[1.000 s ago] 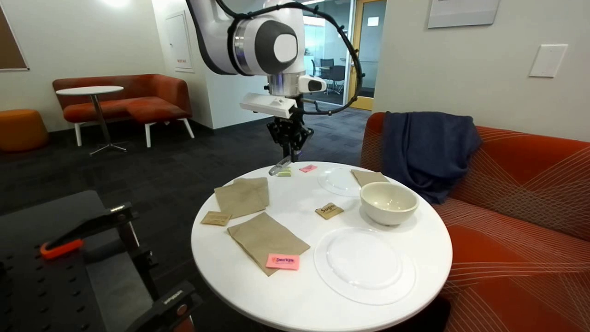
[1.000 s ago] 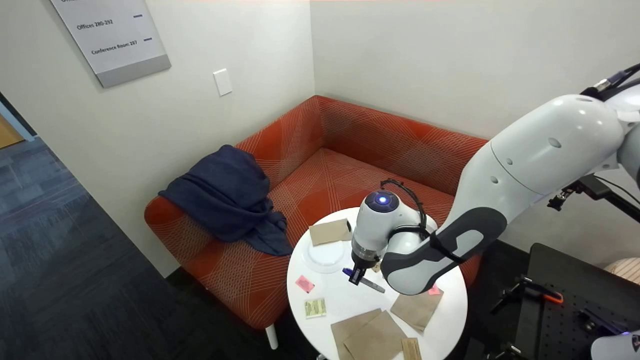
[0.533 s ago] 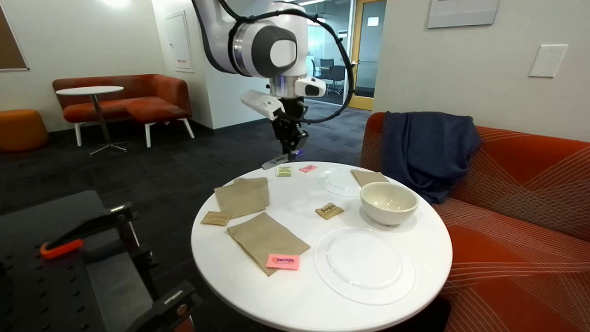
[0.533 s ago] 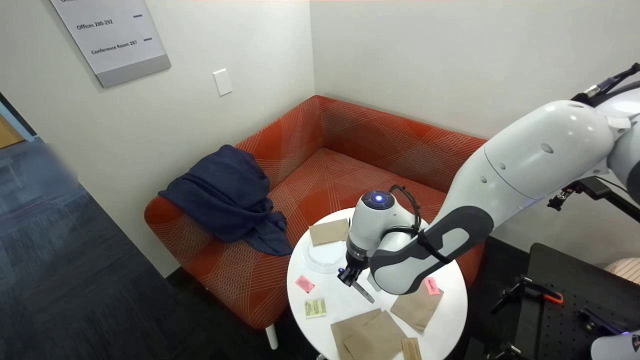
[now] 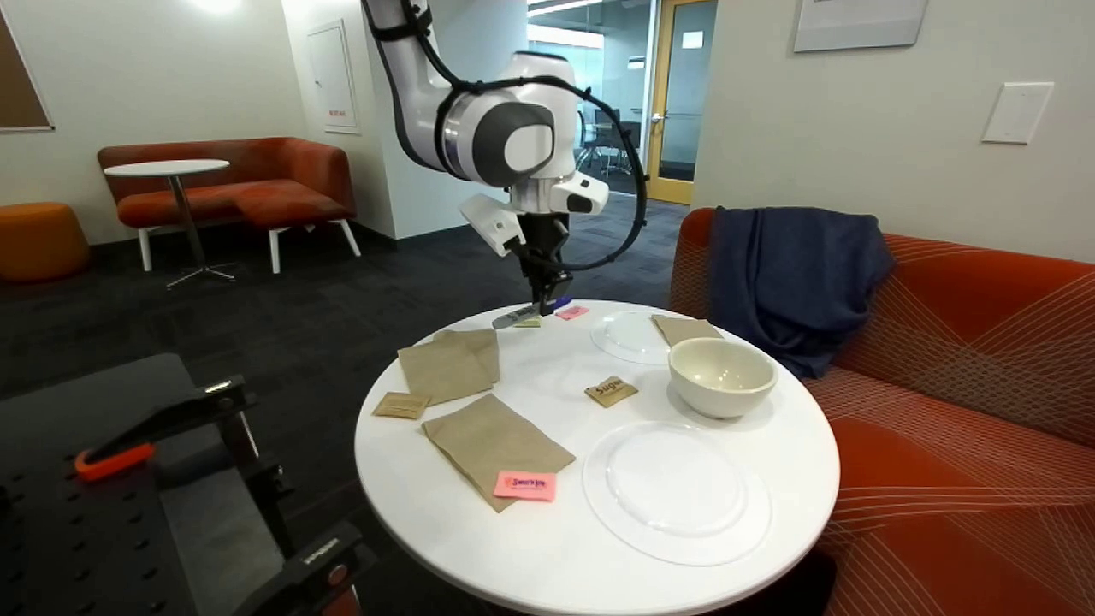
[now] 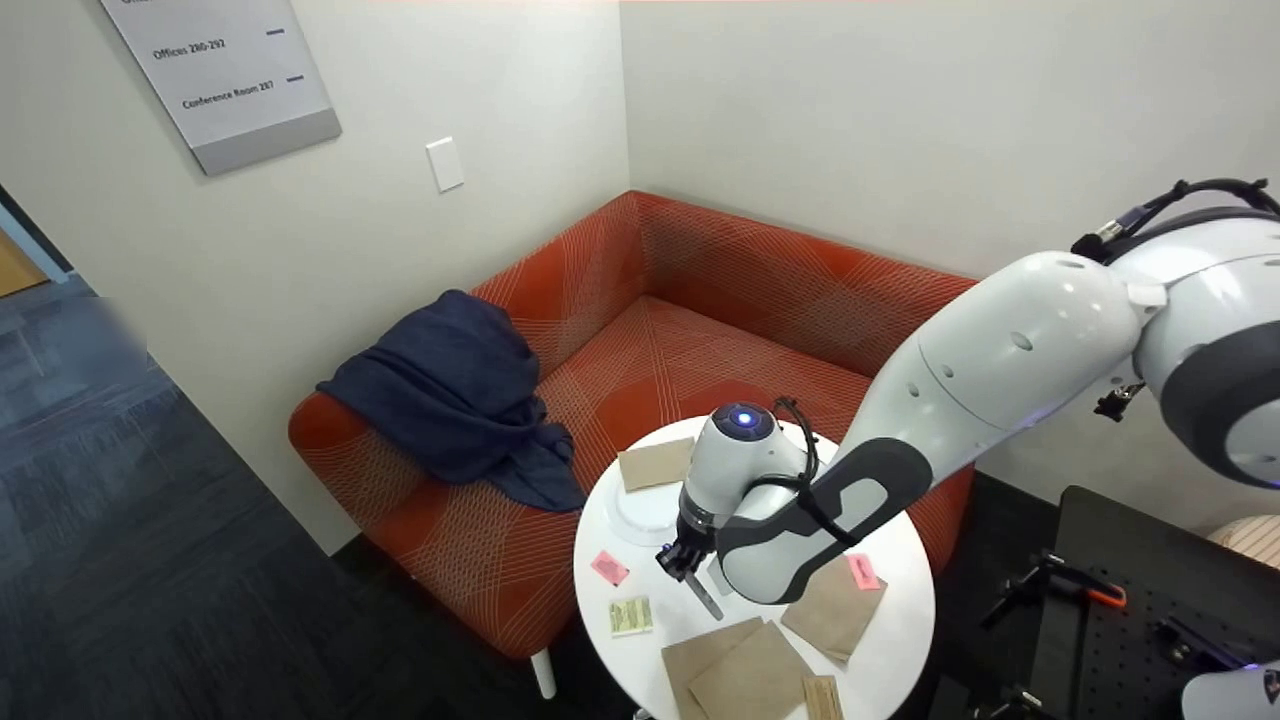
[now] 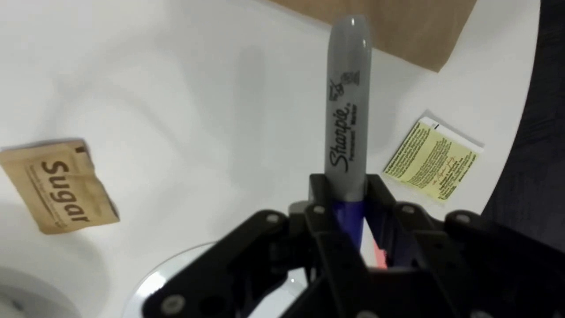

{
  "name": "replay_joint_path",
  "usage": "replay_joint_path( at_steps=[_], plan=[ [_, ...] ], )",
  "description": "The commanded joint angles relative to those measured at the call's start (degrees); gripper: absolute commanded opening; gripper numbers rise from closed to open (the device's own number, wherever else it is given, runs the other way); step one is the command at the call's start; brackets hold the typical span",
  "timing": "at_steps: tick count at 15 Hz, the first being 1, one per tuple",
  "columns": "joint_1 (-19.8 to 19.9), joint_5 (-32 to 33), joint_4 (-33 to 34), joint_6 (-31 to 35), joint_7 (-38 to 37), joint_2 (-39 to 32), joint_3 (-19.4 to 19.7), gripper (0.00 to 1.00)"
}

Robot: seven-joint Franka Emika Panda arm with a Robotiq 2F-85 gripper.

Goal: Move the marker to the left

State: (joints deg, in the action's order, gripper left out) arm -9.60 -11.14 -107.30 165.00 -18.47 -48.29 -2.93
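Observation:
The marker has a grey body with black print and a blue end. It shows in the wrist view (image 7: 348,101) and in both exterior views (image 5: 515,317) (image 6: 704,597). My gripper (image 7: 346,187) is shut on the marker near where the grey meets the blue, with the grey part sticking out past the fingertips. In one exterior view the gripper (image 5: 547,309) (image 6: 683,573) is over the table's far part, beside the pink and yellow-green packets. A shadow apart from the marker in the wrist view shows it is above the table. Part of the blue end is hidden by the fingers.
The round white table (image 5: 590,547) bears a yellow-green packet (image 7: 435,159), a pink packet (image 6: 610,568), a sugar packet (image 7: 62,185), brown napkins (image 5: 500,441), clear plates (image 5: 676,479) and a whitish bowl (image 5: 723,376). A red sofa (image 6: 690,350) stands alongside.
My gripper, still shut on the marker, has moved left over the table in an exterior view and lowered slightly. The marker has turned, pointing more toward the brown napkins.

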Motion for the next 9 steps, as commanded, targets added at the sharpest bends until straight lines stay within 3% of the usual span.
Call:
replay_joint_path(
  at_steps=[1, 4, 5, 6, 9],
  plan=[
    [-0.75, -1.28, 3.42, 2.95, -1.21, -3.41, 0.32, 0.06],
    [-0.95, -1.10, 5.02, 3.25, -1.02, -5.08, 0.44, 0.06],
    [-1.04, -1.08, 5.44, 3.11, -1.04, -5.42, 0.48, 0.50],
    [-1.09, -1.14, 5.78, 3.15, -1.12, -5.71, 0.48, 0.51],
    [-0.65, -1.14, 5.64, 2.81, -0.35, -5.19, -0.36, 0.71]
  ],
)
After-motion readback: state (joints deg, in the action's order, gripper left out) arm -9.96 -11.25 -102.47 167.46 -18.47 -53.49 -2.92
